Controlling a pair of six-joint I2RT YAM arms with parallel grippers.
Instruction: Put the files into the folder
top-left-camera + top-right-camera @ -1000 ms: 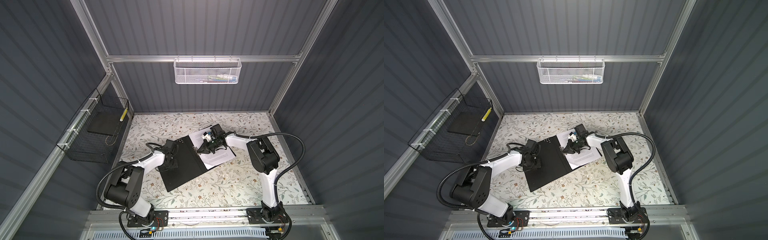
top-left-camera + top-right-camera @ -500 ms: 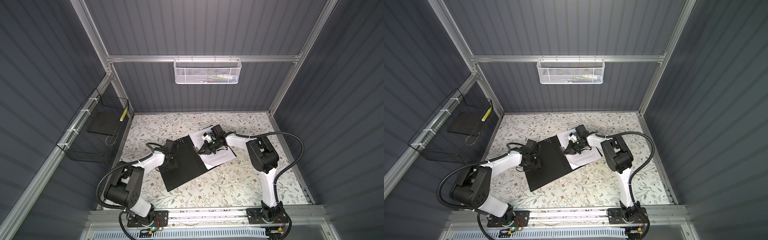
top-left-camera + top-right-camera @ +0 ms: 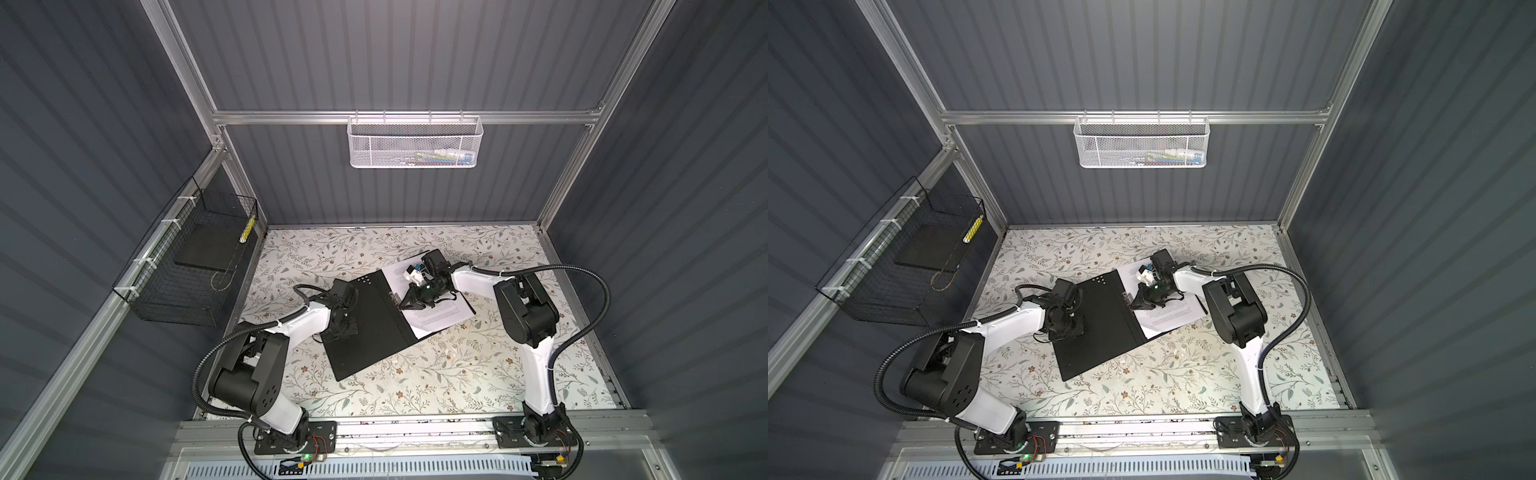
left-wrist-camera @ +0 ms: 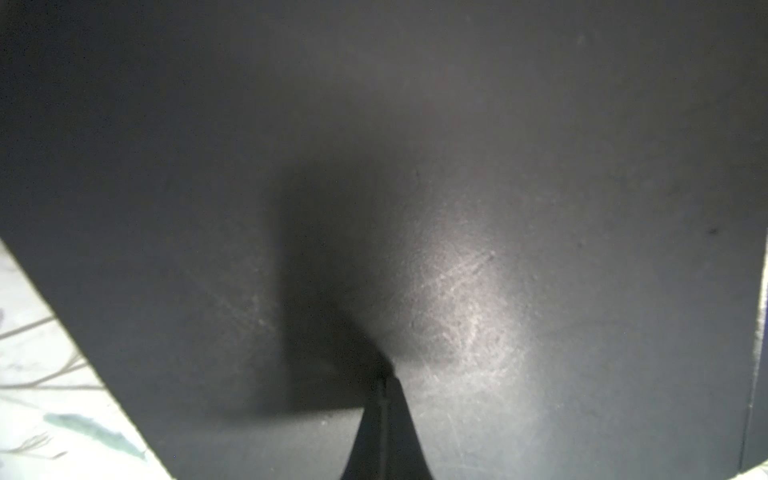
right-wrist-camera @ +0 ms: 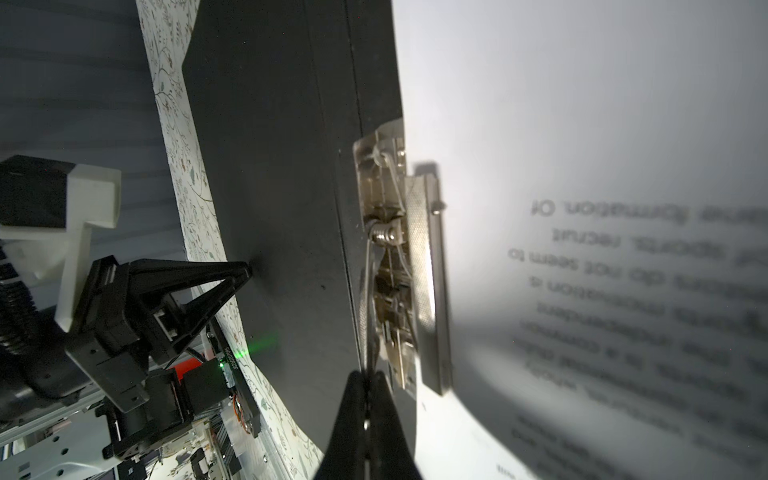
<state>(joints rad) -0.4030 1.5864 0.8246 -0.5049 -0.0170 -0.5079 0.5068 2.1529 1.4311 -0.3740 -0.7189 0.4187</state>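
Floral-patterned worktop (image 3: 457, 374) fills the floor of a grey-walled booth, and the folder (image 3: 370, 332) lies open on it, black inside facing up. The left hand (image 4: 384, 395) is clenched, holding nothing. Its joined tips point down onto the bare black cover directly beneath them, near that cover's outer edge.

The files (image 3: 440, 320), white sheets with small black print, lie on the folder's other half, under and just beyond the right hand (image 5: 365, 386). That hand is clenched too, its tips at the near end of the metal clip (image 5: 399, 257) along the spine, where a thin wire lever runs down to them. Whether the wire is pinched between the tips cannot be told. The clip's flat bar lies over the spine-side edge of the top sheet.

Well away from both hands, a white mesh basket (image 3: 415, 141) hangs on the back wall.
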